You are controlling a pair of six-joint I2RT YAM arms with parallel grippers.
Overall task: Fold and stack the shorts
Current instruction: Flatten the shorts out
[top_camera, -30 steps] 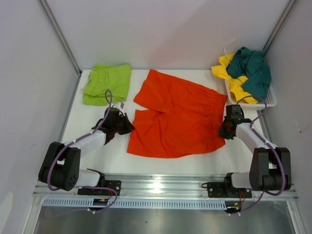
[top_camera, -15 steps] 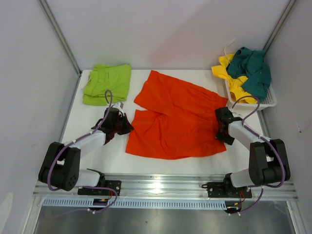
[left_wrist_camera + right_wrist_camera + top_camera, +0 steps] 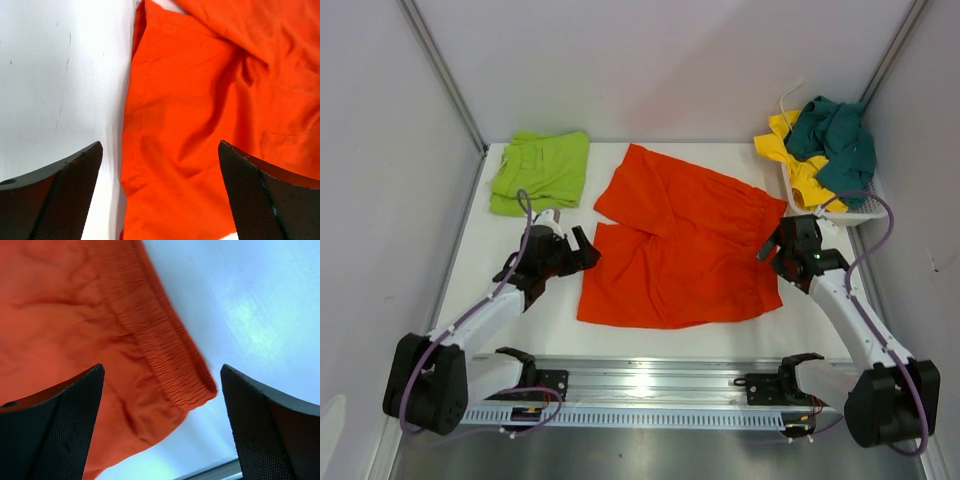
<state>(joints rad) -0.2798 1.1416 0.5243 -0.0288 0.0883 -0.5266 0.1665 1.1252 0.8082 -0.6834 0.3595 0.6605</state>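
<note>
An orange pair of shorts lies spread flat at the middle of the table, waistband to the right and legs to the left, not yet folded. The left gripper hovers at the leg hems and the right gripper at the waistband, both with jaws wide apart and holding nothing. A lime green pair sits folded at the far left corner, judged the start of the stack. Yellow shorts and dark teal shorts are heaped in the white basket at far right, leaving three pairs to fold.
</note>
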